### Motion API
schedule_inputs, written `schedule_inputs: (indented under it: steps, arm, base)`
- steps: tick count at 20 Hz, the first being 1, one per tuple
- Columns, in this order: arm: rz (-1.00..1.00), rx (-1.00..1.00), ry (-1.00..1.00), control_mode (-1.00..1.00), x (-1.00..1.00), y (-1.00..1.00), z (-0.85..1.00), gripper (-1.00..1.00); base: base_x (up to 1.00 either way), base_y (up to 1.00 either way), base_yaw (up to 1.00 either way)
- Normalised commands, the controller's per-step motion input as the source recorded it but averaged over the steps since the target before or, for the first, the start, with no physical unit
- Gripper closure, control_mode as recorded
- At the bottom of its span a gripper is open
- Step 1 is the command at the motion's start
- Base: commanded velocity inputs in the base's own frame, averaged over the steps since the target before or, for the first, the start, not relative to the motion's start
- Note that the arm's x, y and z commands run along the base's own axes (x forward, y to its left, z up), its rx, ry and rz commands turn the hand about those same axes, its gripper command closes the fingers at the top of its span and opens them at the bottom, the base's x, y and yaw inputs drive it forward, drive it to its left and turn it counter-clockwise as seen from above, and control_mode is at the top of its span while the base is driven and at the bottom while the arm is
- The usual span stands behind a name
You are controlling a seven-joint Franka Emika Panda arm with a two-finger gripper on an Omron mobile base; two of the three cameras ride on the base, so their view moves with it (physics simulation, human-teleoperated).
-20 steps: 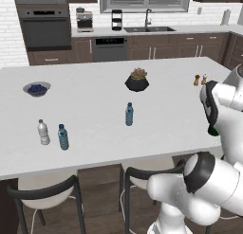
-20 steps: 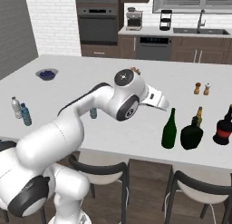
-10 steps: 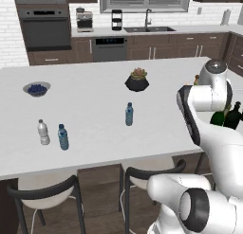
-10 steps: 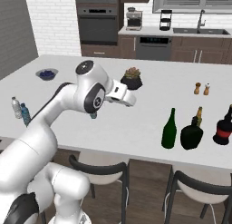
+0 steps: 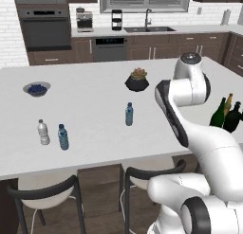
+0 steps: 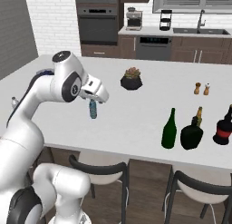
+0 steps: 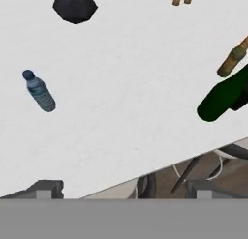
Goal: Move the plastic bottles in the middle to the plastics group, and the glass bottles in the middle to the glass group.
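While the gripper (image 6: 100, 95) hangs above the counter (image 5: 95, 114) with its fingers spread wide and nothing between them, you should watch the blue bottle (image 5: 129, 114), because it stands alone in front of the plant pot (image 5: 137, 80) and is light. I judge that a descent slightly off its centre would push it over, and a round bottle on this smooth white surface would roll away. In the hand view the blue bottle (image 7: 39, 92) lies well to one side, so the hand is not yet in line with it.

The plastics pair (image 5: 52, 135) stands far to the left of the pot, near the counter's front edge. A careless release there could knock one of them off.

To the right of the pot, also near the front edge, stand the green bottle (image 6: 169, 129), tall with a slim neck, and the black bottle (image 6: 192, 135), squat and wide. The amber bottle (image 6: 198, 116) is partly hidden behind the black one. The glass is glossy and probably slippery, and the three stand close together, so you may bump a neighbour when you grasp one.
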Motion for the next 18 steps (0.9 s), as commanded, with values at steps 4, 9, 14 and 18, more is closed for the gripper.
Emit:
schedule_inputs:
  steps: [4,9,14,18]
  arm:
    - [0.17,0.21,0.0,-1.0,0.14,0.73,0.01,-1.0]
    - [0.26,0.07,0.0,-1.0,0.42,0.54,-0.14,-1.0]
    - [0.26,-0.08,0.03,-1.0,0.6,0.32,-0.32,-1.0]
    - [0.16,-0.04,0.06,-1.0,0.73,0.15,-0.24,-1.0]
  base:
    - [0.0,0.0,0.0]
    - [0.0,0.0,0.0]
    - [0.0,0.0,0.0]
    - [0.0,0.0,0.0]
